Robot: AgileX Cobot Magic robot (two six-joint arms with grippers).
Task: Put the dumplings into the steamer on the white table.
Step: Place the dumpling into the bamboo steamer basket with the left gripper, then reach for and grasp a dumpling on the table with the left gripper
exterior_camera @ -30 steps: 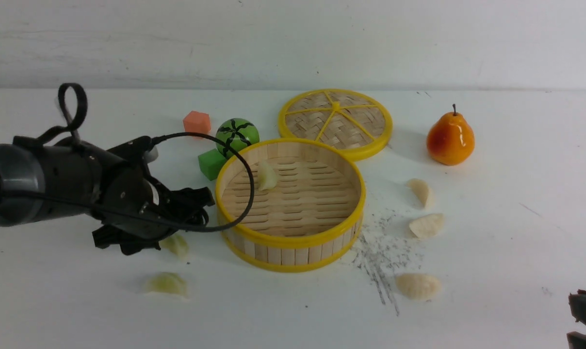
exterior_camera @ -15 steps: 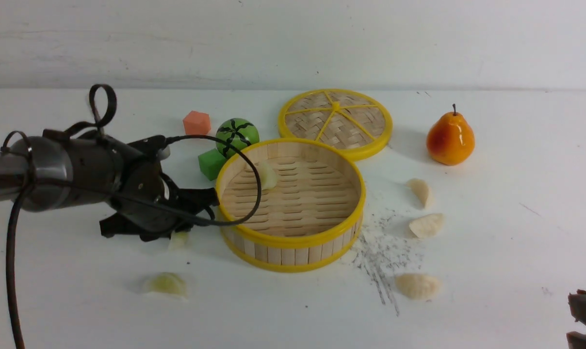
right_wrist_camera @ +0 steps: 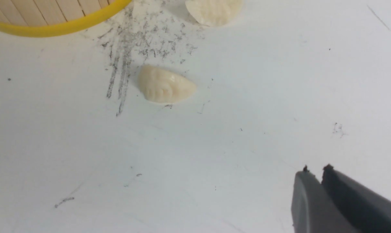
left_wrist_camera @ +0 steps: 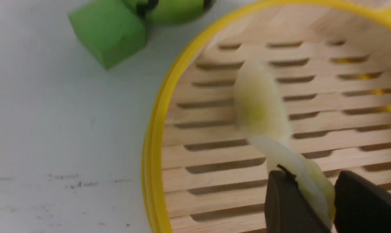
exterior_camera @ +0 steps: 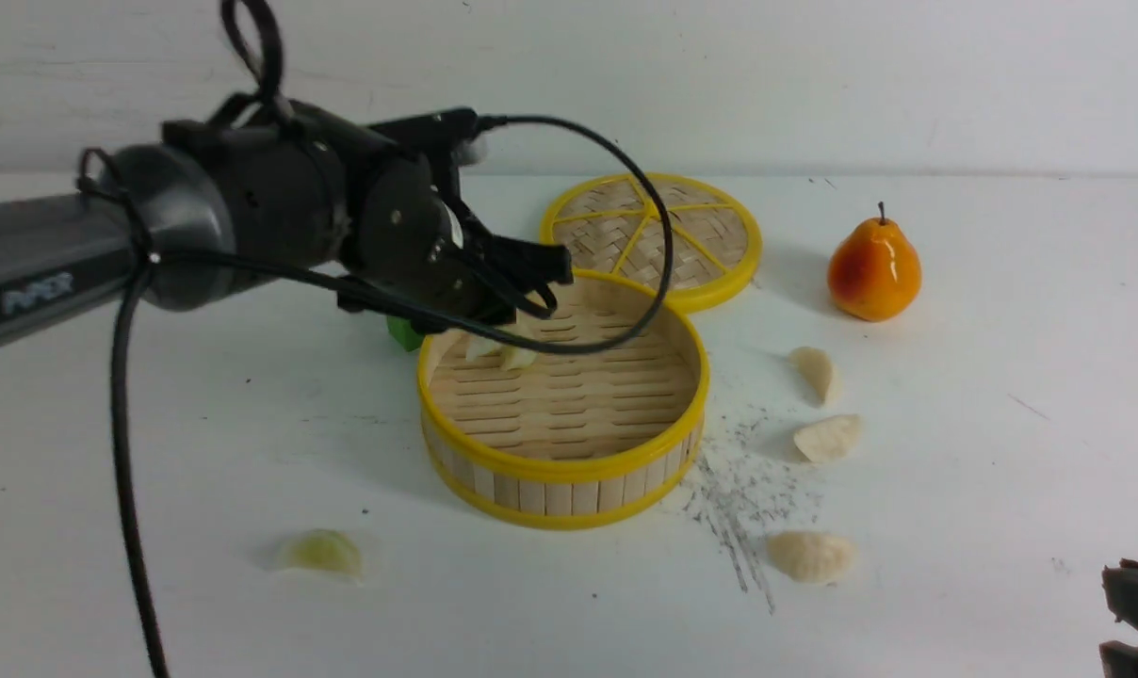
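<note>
**Left claw holding a green dumpling over the steamer**

The white table (exterior_camera: pixel 154 452) carries the steamer (exterior_camera: pixel 569 468), a round bamboo basket with a slatted floor and yellow rims. The left gripper (left_wrist_camera: pixel 317 200) hangs over its far-left floor, jaws closed on a pale green dumpling (left_wrist_camera: pixel 299 168). A second green dumpling (left_wrist_camera: pixel 260 103) lies on the slats just beside it. The right gripper (right_wrist_camera: pixel 315 171), jaws almost together and empty, sits at the near right. Outside the basket lie a third green dumpling (exterior_camera: pixel 322 552) at its near left and three cream-white dumplings (exterior_camera: pixel 817 372) (exterior_camera: pixel 828 438) (exterior_camera: pixel 811 556) on its right.

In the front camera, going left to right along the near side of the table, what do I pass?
First the loose green dumpling, then the steamer, then the nearest cream dumpling, then the right gripper at the picture's corner.
</note>
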